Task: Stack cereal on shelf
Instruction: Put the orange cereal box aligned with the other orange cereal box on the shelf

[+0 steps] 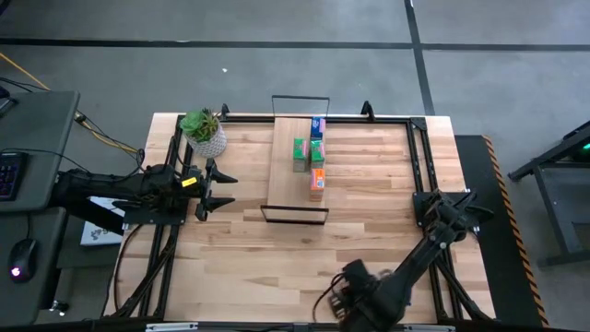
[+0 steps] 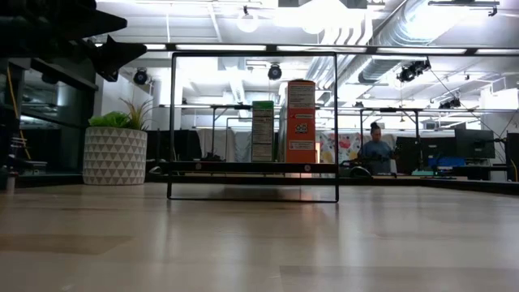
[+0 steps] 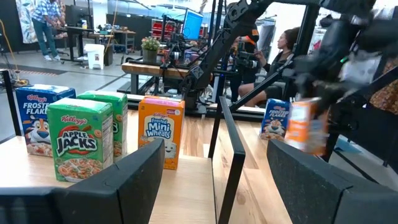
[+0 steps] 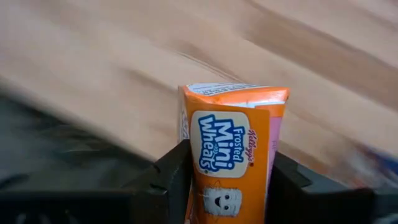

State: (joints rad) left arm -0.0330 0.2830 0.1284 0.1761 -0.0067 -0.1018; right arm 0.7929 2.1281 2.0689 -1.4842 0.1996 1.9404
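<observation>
**Carrying a Mini-Wheats box to the shelf**

While the shelf is sitting well ahead of it, the right gripper is pinching an orange cereal box between its fingers; squeezing gently should avoid crushing it. The left gripper is waiting open, facing the shelved boxes.

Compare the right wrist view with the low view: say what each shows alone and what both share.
Right wrist only: the right end effector clamped on an orange Mini-Wheats box, its sides pinched in.
Low only: the shelf with a green box and an orange box upright on it, a plant pot and a person in the room behind.
Both: the wooden table.
</observation>
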